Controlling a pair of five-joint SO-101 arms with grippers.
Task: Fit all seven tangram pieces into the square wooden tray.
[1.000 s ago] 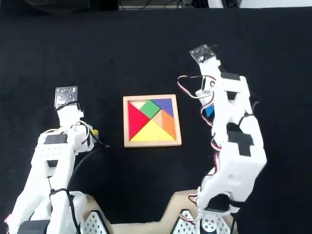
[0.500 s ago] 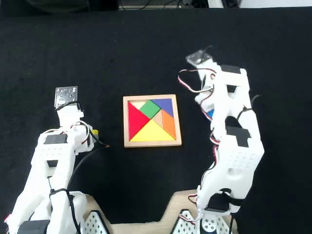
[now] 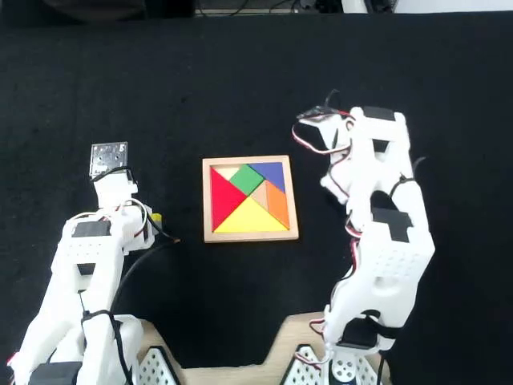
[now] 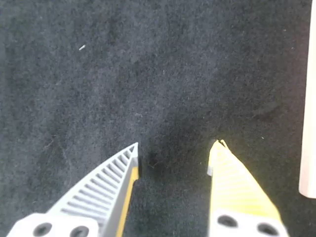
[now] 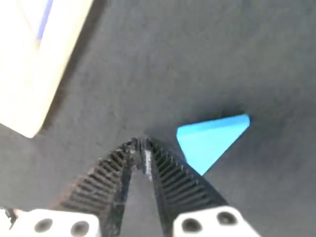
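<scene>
The square wooden tray [image 3: 208, 233] lies at the table's middle and holds several coloured pieces, among them a red triangle [image 3: 222, 197], a yellow triangle [image 3: 251, 217] and a green square [image 3: 247, 178]. A light blue triangle [image 5: 210, 140] lies flat on the black cloth outside the tray, just beside my right gripper [image 5: 143, 145], which is shut with nothing in it and apart from the piece. The tray's corner [image 5: 34, 84] lies farther off in that view. My left gripper [image 4: 175, 148] stands open over bare cloth, with the tray's edge [image 4: 308, 123] off to its side.
The right arm [image 3: 377, 184] stands over the cloth right of the tray. The left arm [image 3: 100, 233] stays left of the tray, its yellow finger [image 3: 156, 218] towards it. Black cloth covers the whole table, with open room behind the tray.
The right arm's wrist has tipped down and towards the tray. The blue piece, seen beside the arm earlier in the high view, is now covered by it. The left arm has kept still.
</scene>
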